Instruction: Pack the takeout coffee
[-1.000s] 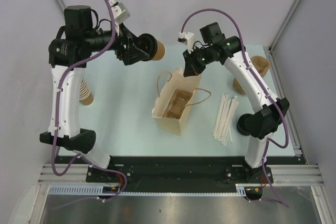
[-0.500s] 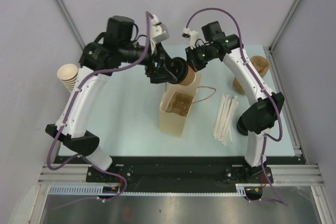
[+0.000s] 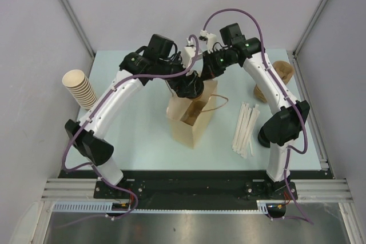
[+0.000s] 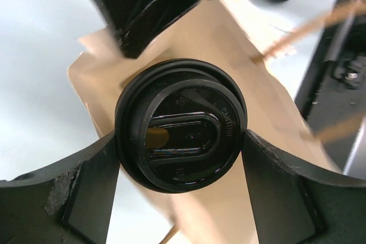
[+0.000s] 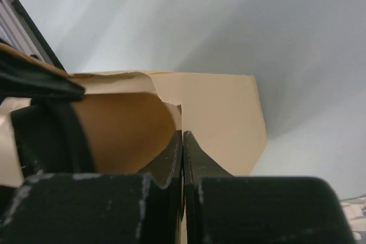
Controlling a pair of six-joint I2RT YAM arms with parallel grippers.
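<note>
Brown paper bag (image 3: 191, 123) stands upright at mid-desk (image 3: 137, 132) in the top view, mouth open. The left arm reaches in from the left, and the left tool (image 3: 190, 87) hangs right over the far part of the bag's mouth. The cup is mostly hidden under that tool in this view. The right tool (image 3: 207, 72) sits at the bag's far rim, touching it. A stack of nested cups (image 3: 80, 87) is at the left edge of the desk, well apart from the bag. A bundle of white sticks (image 3: 246, 127) lies on the desk to the right of the bag.

Left wrist view: the left tool is clamped on the cup (image 4: 189, 107), one finger (image 4: 94, 181) against each side just under the black lid (image 4: 223, 118). The lid faces the camera with its sip slot visible. The cup hangs over the bag's mouth, with tan paper all around below it. I cannot tell whether its base is already past the rim. The right tool shows as a blurred black shape at the top of this view.

Right wrist view: the right tool's fingers (image 5: 171, 152) are pressed together, pinching the bag's upper edge between them. The cup's tan wall is just left of the pinch, close to the bag's inner face. I cannot tell if they touch. Part of the lid and of a left-tool finger show at the far left.
</note>
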